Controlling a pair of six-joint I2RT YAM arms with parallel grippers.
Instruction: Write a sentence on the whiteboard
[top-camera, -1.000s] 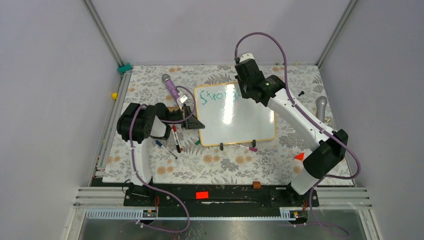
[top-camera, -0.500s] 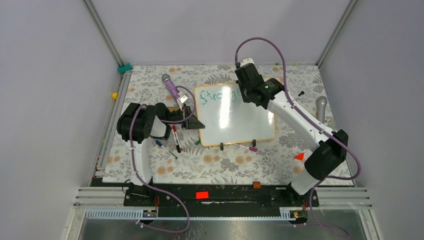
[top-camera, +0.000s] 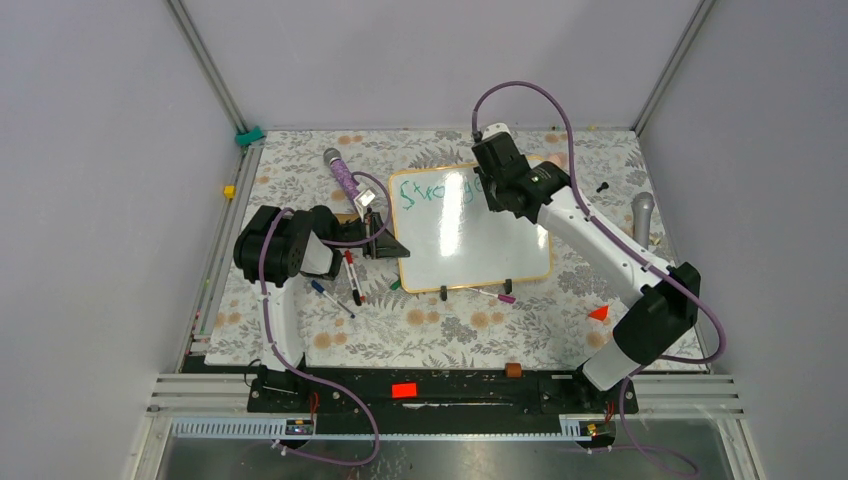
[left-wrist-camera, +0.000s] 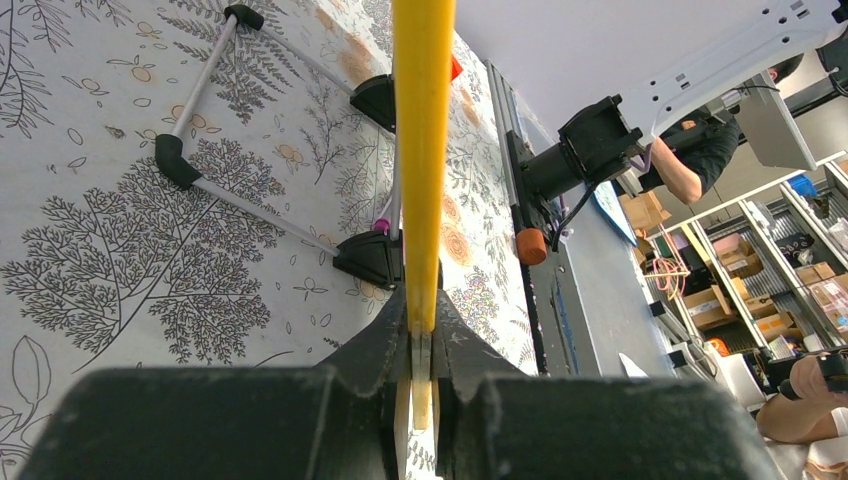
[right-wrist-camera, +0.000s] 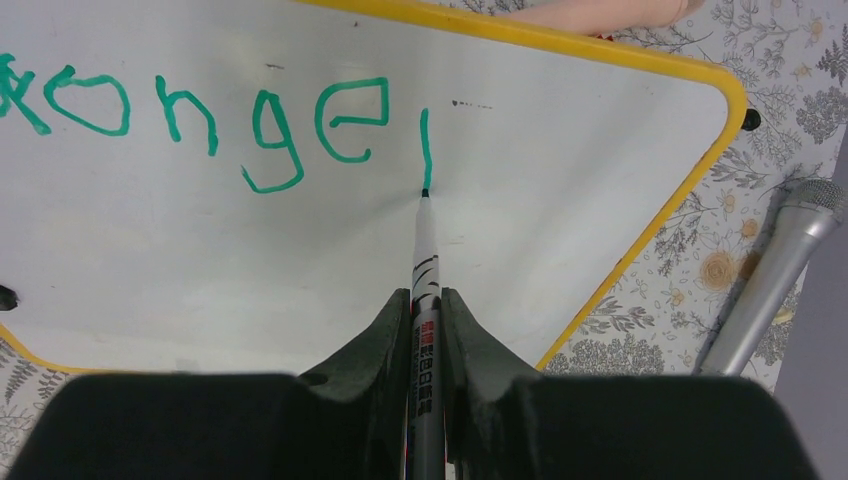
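Observation:
The whiteboard (top-camera: 480, 250) lies on the floral tablecloth, with its orange-tan frame and two black feet at its near edge. Green letters (top-camera: 432, 193) run along its top line; the right wrist view shows "onge" (right-wrist-camera: 260, 125) and a fresh vertical stroke (right-wrist-camera: 425, 145). My right gripper (top-camera: 497, 192) is shut on a green marker (right-wrist-camera: 425, 290). The marker's tip touches the board (right-wrist-camera: 580, 170) at the foot of that stroke. My left gripper (top-camera: 388, 246) is shut on the board's left frame edge (left-wrist-camera: 422, 150). Its jaws (left-wrist-camera: 421, 325) pinch the yellow rim.
A purple microphone (top-camera: 345, 180) lies left of the board and a grey microphone (top-camera: 642, 214) lies right of it (right-wrist-camera: 775, 275). Loose markers (top-camera: 350, 282) lie near the left arm. A pink-capped marker (top-camera: 497, 295) lies below the board. An orange wedge (top-camera: 598, 313) sits near the right arm.
My right gripper has shifted slightly toward the board's near edge with the marker. No new green letters now show left of it. The left arm has not moved.

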